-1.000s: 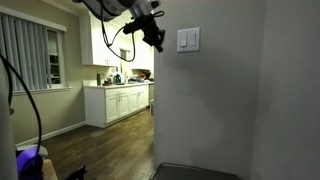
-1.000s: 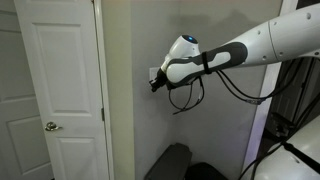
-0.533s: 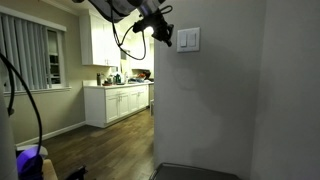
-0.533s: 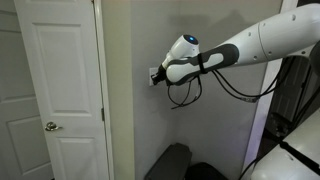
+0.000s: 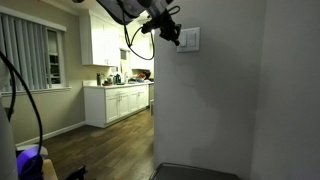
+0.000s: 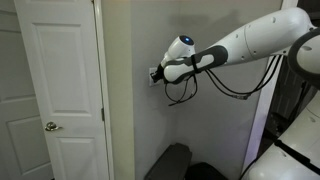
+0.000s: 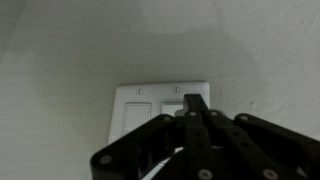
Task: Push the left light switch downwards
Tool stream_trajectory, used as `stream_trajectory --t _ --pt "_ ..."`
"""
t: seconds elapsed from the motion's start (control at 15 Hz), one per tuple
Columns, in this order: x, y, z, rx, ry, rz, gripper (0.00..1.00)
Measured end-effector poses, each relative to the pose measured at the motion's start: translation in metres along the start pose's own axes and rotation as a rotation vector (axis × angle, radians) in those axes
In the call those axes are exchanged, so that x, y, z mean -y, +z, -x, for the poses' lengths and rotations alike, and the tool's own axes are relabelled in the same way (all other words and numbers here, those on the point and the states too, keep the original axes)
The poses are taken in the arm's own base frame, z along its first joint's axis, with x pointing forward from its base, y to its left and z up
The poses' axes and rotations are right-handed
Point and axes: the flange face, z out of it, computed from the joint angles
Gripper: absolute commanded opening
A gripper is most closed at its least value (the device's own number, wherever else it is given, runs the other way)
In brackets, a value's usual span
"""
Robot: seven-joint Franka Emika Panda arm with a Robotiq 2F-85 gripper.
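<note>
A white wall plate (image 7: 130,93) with two rocker paddles sits on the grey wall; it also shows in both exterior views (image 5: 190,39) (image 6: 152,74). The left light switch (image 7: 138,118) is in plain view in the wrist view. The right paddle (image 7: 171,105) is partly hidden behind my fingers. My gripper (image 7: 195,100) is shut, its two fingers pressed into one tip that lies over the plate's right part. In both exterior views the gripper (image 5: 176,36) (image 6: 158,76) is at the plate's edge. I cannot tell whether the tip touches the plate.
A white panel door (image 6: 60,90) stands left of the wall. A kitchen with white cabinets (image 5: 118,104) and a blind-covered window (image 5: 30,55) lies beyond the wall corner. Black cables (image 6: 180,95) hang under the arm. A dark object (image 6: 170,160) sits on the floor below.
The gripper has moved up and towards the wall plate, from clear of it to right at its edge.
</note>
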Motion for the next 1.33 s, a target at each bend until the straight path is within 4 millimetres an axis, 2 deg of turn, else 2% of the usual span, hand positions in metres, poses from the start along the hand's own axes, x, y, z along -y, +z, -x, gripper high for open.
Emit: stream_trajectory --t 0.4,0.87,1.33 --pt "0.0 0.01 -0.011 -0.03 0.002 0.033 0.0" --pt "0.006 0.012 -0.01 -0.036 -0.01 0.072 0.0" --pt "0.009 0.02 0.007 0.108 0.028 0.069 0.0"
